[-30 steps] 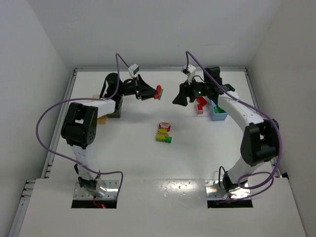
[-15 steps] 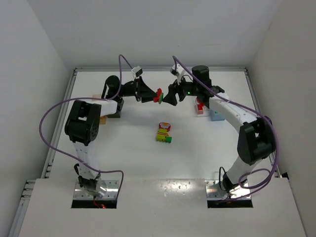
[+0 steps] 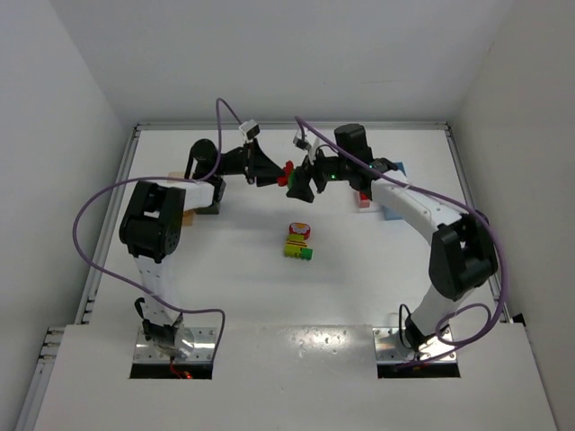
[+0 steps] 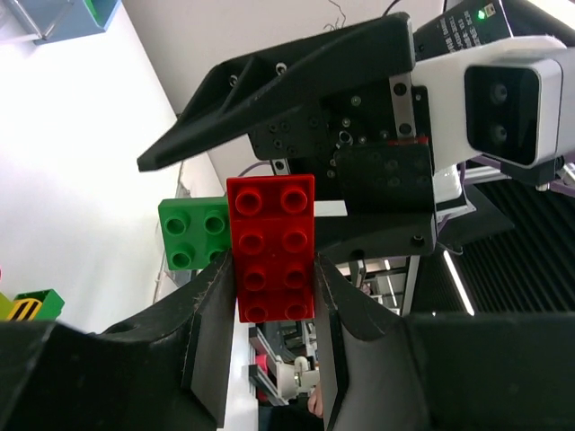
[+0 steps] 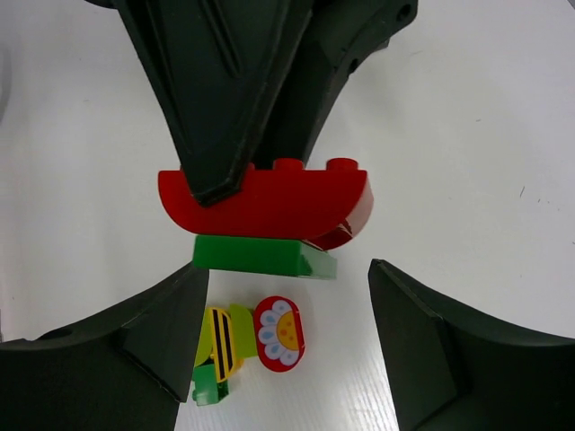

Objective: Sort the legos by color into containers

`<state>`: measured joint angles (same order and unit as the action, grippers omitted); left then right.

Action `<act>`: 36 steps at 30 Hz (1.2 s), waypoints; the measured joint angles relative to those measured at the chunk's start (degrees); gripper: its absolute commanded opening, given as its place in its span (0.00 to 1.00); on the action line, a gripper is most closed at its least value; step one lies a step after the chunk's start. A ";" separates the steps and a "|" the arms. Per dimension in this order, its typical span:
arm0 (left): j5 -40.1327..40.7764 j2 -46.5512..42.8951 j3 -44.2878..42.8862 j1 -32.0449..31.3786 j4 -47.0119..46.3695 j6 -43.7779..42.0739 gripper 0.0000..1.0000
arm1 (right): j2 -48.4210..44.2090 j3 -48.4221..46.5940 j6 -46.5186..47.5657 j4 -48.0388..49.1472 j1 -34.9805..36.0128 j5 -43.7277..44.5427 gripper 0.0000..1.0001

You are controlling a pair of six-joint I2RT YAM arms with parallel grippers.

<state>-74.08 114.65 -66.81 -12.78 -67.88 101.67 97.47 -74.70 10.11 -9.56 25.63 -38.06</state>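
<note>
Two legos stuck together hang in mid-air in the upper middle of the overhead view. The red brick (image 3: pixel 288 169) is clamped in the left gripper (image 3: pixel 284 174). The right gripper (image 3: pixel 300 186) stands just beside it on the right. Below them a multicoloured cluster (image 3: pixel 297 241) lies on the table (image 3: pixel 234 287). The orange bin (image 3: pixel 186 215) and dark grey bin (image 3: pixel 212 205) sit at the left edge, partly behind the left arm. The clear bin (image 3: pixel 363 201), with red pieces in it, and the light blue bin (image 3: pixel 393 214) sit at the right, partly behind the right arm.

From the left wrist, the fingers (image 4: pixel 211 332) press both long sides of the red brick at frame centre. A green brick (image 4: pixel 193 233) juts out to its left. The right gripper's black finger fills the upper frame, apparently clear of the bricks.

From the right wrist, its own fingers (image 5: pixel 153 332) stand wide apart at the lower corners with nothing in their grip. The green brick is fixed under the red one at centre.

The step looks like pulling the pair apart. Next, the right jaws would need to straddle the green brick alone, close on it, and pull away from the red.
</note>
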 measured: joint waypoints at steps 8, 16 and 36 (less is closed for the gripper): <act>0.13 1.51 -0.96 -0.33 -0.24 0.26 0.00 | 0.00 0.00 -0.31 1.31 0.83 1.88 0.46; 2.14 1.53 -1.29 -0.26 2.43 0.59 0.00 | -0.13 0.11 -0.28 3.15 0.96 5.11 0.10; 18.32 1.57 -20.70 6.01 47.58 -43.17 0.00 | -19.76 13.11 -0.52 -0.87 -3.63 12.39 0.00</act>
<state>-55.77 116.22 -87.50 -6.76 -20.29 58.50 77.71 -61.58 9.58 -10.44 22.00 -25.67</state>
